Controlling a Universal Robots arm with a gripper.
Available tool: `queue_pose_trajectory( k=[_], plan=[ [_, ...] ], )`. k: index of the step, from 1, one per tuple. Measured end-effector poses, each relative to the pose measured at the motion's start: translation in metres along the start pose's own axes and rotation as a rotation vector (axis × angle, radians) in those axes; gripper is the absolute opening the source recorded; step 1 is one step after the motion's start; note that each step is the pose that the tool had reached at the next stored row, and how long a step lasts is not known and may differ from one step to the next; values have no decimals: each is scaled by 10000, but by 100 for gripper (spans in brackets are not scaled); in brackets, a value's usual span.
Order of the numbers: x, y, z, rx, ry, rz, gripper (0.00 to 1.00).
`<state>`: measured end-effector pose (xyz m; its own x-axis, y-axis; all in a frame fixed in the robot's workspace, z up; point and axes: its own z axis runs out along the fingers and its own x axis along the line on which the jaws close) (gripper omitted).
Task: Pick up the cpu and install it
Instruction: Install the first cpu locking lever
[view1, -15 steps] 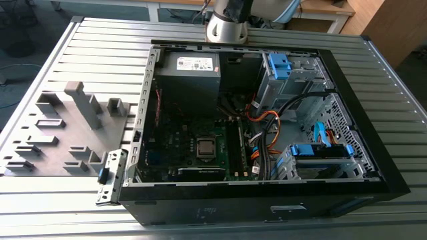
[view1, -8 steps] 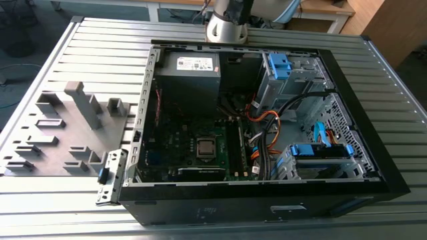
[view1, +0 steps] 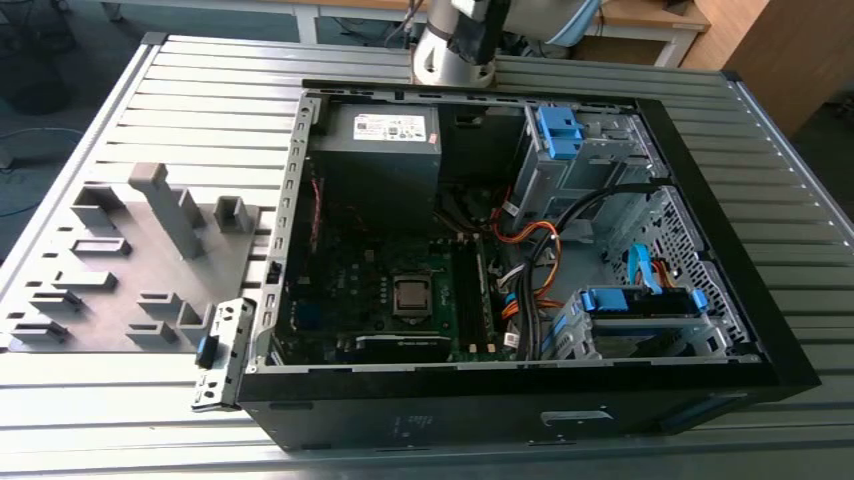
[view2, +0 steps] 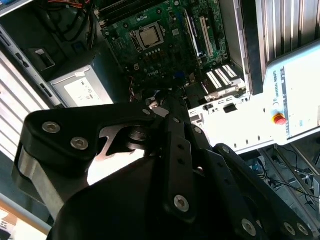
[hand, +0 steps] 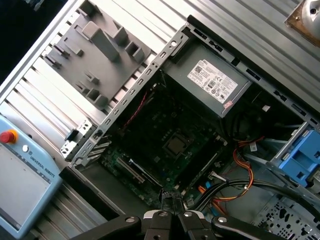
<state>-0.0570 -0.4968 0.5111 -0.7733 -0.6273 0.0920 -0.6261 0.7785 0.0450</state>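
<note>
Slatted table (view1: 200, 90) under an open case (view1: 534, 405): square silver-grey cpu (view1: 411, 293) on the motherboard (view1: 350, 285), end effector (hand: 170, 196) closed

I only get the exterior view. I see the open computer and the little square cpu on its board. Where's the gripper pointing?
Observer: In the first wrist view the gripper hangs above the case, pointing down at the board, apart from the cpu.
Operator: Is it holding anything?
Observer: No, it looks shut with nothing in it.
Operator: Anything else nearby?
Observer: A pendant with a red button lies beside the case.
</note>
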Motion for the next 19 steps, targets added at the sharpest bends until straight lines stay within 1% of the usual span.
queue_pose_trajectory(
  k=[7, 19],
  plan=[
    [-5, -2, 53, 18, -21, 1, 11],
    [-10, -5, 112, 27, -35, 1, 11]
  ],
)
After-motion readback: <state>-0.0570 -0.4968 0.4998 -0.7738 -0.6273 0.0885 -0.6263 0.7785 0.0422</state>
